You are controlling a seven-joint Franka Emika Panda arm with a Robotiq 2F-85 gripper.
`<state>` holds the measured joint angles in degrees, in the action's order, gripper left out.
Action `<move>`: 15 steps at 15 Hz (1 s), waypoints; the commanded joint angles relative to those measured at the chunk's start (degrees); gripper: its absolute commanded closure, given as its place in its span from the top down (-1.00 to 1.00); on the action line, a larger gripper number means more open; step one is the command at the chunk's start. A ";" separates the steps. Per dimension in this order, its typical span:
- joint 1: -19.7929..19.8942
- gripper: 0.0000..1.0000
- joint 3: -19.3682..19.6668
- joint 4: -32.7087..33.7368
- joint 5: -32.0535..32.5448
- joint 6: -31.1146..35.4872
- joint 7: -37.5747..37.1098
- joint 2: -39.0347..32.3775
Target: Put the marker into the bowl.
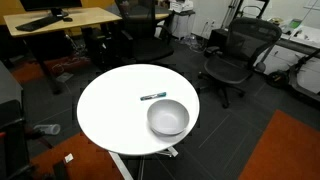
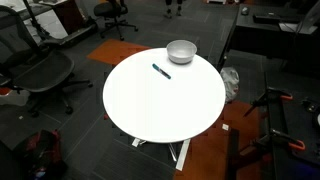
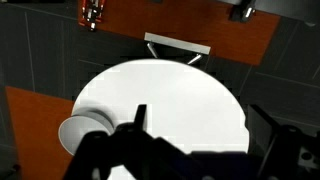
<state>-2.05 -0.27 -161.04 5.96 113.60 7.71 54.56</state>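
Note:
The marker (image 1: pixel 153 97), a thin dark stick with a teal end, lies on the round white table (image 1: pixel 110 110) just beside the bowl (image 1: pixel 167 117), apart from it. Both also show in an exterior view, the marker (image 2: pixel 161 71) and the bowl (image 2: pixel 181 51) near the table's far edge (image 2: pixel 160 115). The arm is out of one exterior view and at the top right edge of the other. In the wrist view my gripper (image 3: pixel 203 125) is a dark silhouette high above the table (image 3: pixel 170 90), fingers wide apart and empty. The bowl (image 3: pixel 85 130) shows at the lower left; the marker is hidden there.
Black office chairs (image 1: pixel 235 55) (image 2: pixel 40 70) stand around the table, with a wooden desk (image 1: pixel 60 20) behind. Orange carpet patches (image 3: pixel 200 25) lie on the dark floor. The table's white base (image 3: pixel 178 44) shows under its near edge.

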 commanded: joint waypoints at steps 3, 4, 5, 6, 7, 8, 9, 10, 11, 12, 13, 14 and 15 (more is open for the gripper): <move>-0.30 1.00 0.24 -1.12 0.23 -0.32 -0.22 -0.49; -0.30 1.00 0.24 -1.14 0.23 -0.32 -0.22 -0.66; -0.30 1.00 0.24 -1.14 0.22 -0.32 -0.22 -0.74; -0.30 1.00 0.24 -1.14 0.22 -0.32 -0.22 -0.79; -0.30 1.00 0.24 -1.14 0.22 -0.32 -0.22 -0.79; -0.32 1.00 0.35 -0.76 0.19 0.10 -0.14 -1.46; 0.06 1.00 0.14 0.23 0.70 0.43 -0.34 -2.89; 0.27 1.00 0.18 1.26 0.85 0.76 -0.42 -4.09; 0.68 1.00 0.02 2.73 1.26 1.01 -0.70 -6.18; 1.11 1.00 -0.29 4.21 1.70 1.10 -1.21 -8.35; 1.41 1.00 -0.48 5.58 1.98 1.29 -1.67 -10.48; 1.58 1.00 -0.79 6.90 2.11 1.12 -2.36 -12.24; 1.93 1.00 -1.06 8.39 2.08 1.28 -3.34 -14.59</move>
<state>-1.40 -0.25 -157.65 6.67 114.14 7.20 47.90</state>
